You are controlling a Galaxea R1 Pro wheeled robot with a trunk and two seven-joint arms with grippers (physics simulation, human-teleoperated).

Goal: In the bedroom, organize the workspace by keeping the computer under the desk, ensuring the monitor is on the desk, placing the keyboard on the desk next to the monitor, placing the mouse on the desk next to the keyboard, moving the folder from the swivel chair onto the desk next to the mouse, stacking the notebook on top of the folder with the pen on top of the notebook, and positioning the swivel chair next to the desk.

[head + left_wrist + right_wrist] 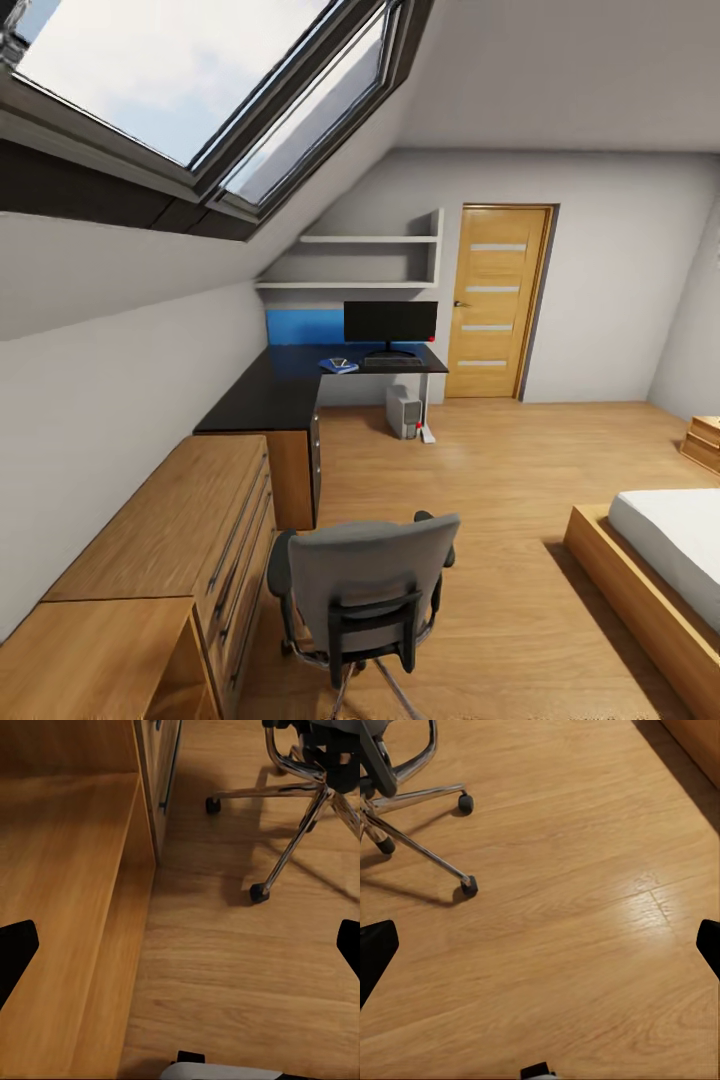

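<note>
The swivel chair (365,585) stands near, back toward the robot, well apart from the far desk (290,385). Both grippers hang spread open, holding nothing, over bare floor. Judged step: approaching the chair; next, roll closer and grasp its backrest.

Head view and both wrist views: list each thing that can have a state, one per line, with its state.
door: closed.
monitor: upright on the desk, screen dark.
computer: upright on the floor under the desk.
swivel chair: upright, back toward the camera, well away from the desk.
skylight: shut or open, cannot tell.
left gripper: open, empty.
right gripper: open, empty.
</note>
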